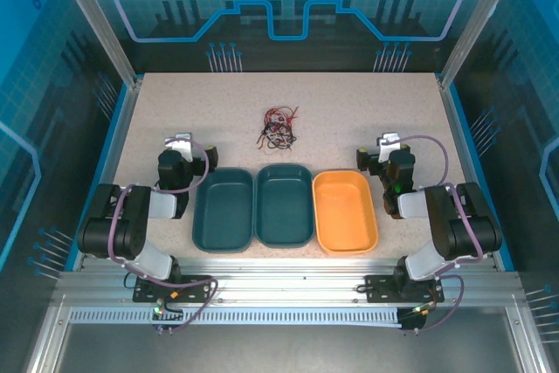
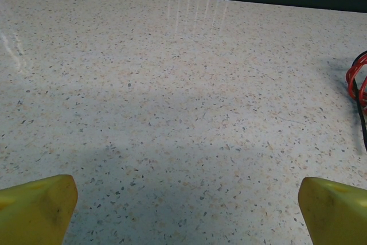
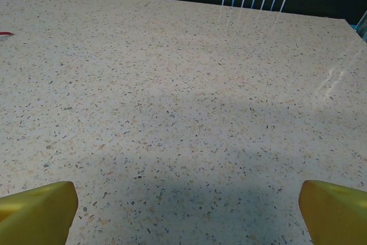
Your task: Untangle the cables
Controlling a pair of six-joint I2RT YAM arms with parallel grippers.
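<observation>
Speckled tabletop (image 1: 367, 111). Both arms folded back, wrists low, aimed at far edge, flanking tray row: teal trays (image 1: 224, 211), orange tray (image 1: 344, 211). Left gripper (image 1: 181, 141): jaws wide apart, nothing held. Right gripper (image 1: 387, 140): same, wide, empty. Cables (image 1: 279, 127): red/black/white tangle on table beyond trays, between grippers, well apart from both.

cables (image 2: 351, 80) cut off at edge, strands (overhead) too small
</observation>
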